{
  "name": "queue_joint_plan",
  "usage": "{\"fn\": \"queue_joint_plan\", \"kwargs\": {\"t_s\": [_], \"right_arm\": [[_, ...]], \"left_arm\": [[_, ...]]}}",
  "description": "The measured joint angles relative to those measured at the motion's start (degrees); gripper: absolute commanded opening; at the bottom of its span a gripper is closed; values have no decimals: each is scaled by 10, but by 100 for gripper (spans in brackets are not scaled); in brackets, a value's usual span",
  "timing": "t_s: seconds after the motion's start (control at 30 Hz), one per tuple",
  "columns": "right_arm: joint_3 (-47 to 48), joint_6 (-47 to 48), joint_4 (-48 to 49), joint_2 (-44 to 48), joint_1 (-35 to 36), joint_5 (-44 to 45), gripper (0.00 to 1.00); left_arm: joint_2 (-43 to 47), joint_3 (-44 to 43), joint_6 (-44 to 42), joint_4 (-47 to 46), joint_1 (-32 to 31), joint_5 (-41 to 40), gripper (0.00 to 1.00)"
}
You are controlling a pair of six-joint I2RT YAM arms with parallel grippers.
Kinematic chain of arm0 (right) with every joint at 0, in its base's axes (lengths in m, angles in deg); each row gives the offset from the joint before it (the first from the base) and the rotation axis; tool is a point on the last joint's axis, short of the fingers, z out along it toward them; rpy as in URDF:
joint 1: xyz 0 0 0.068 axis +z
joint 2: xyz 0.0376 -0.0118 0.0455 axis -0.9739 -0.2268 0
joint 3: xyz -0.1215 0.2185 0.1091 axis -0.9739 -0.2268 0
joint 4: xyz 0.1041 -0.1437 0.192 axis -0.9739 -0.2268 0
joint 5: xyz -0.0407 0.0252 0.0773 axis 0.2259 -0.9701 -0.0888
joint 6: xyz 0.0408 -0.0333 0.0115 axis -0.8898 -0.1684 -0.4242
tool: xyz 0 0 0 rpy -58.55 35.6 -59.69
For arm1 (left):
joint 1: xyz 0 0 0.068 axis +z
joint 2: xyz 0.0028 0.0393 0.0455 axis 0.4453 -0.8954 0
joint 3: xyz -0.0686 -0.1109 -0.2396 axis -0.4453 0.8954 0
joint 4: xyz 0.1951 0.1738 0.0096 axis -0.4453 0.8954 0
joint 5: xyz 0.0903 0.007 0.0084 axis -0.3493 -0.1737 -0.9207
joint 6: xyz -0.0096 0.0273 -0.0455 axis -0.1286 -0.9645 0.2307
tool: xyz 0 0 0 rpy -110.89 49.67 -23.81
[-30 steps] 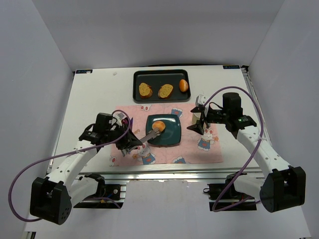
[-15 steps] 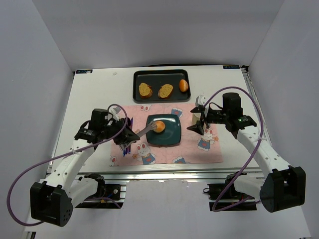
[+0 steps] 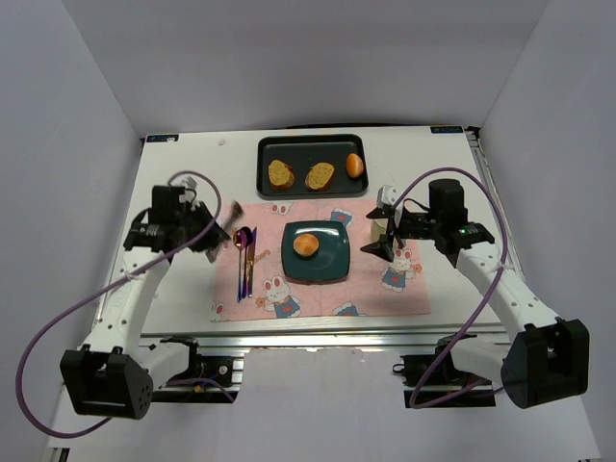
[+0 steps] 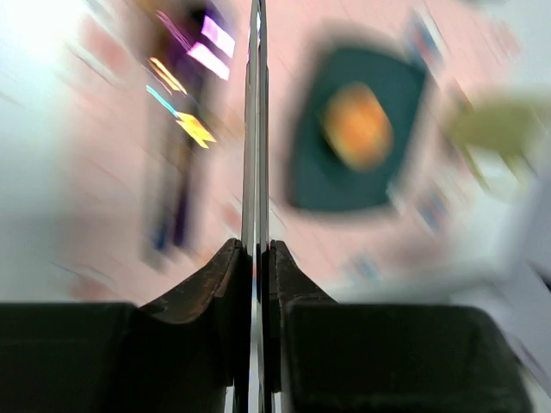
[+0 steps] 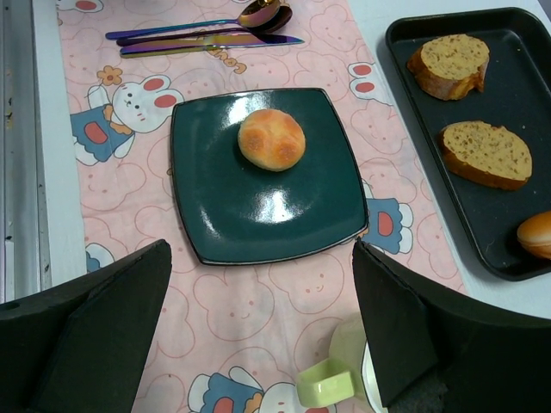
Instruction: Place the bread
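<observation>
Bread (image 5: 271, 139) sits on plate (image 5: 258, 211), slightly off centre. My left claw (image 4: 256, 249) is clamped tight on a thin metal tool (image 4: 256, 129). My right claw (image 5: 258, 301) gapes wide, empty, near the plate.

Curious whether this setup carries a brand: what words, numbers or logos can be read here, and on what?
None can be read.
The blue sticker far left and the second sticker far right are too small.
The pink placemat carries rabbit drawings, no legible words.
</observation>
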Motion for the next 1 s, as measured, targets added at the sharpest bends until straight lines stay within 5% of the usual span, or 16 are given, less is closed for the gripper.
{"fn": "queue_joint_plan", "kwargs": {"t_s": [0.1, 0.2, 0.47, 0.53, 0.63, 0.67, 0.9, 0.97, 1.0], "right_arm": [[0, 5, 0, -8, 0, -4, 89], [0, 12, 0, -17, 0, -12, 89], [40, 45, -29, -63, 7, 1, 89], [45, 39, -30, -69, 8, 14, 89], [46, -15, -8, -69, 12, 49, 89], [46, -37, 3, -69, 14, 68, 89], [89, -177, 34, -102, 32, 244, 89], [123, -201, 34, -125, 32, 270, 89], [136, -207, 31, -133, 32, 274, 90]], "left_arm": [[-25, -35, -75, -45, 21, -138, 0], [-26, 41, -181, -172, 33, -207, 0], [-192, 142, -349, -407, 154, -187, 3], [-213, 142, -366, -451, 165, -176, 24], [-237, 143, -370, -489, 169, -165, 40], [-244, 143, -369, -494, 169, -165, 54], [-252, 164, -345, -482, 198, -178, 73], [-244, 164, -333, -471, 209, -181, 84], [-238, 164, -328, -466, 214, -181, 98]]}}
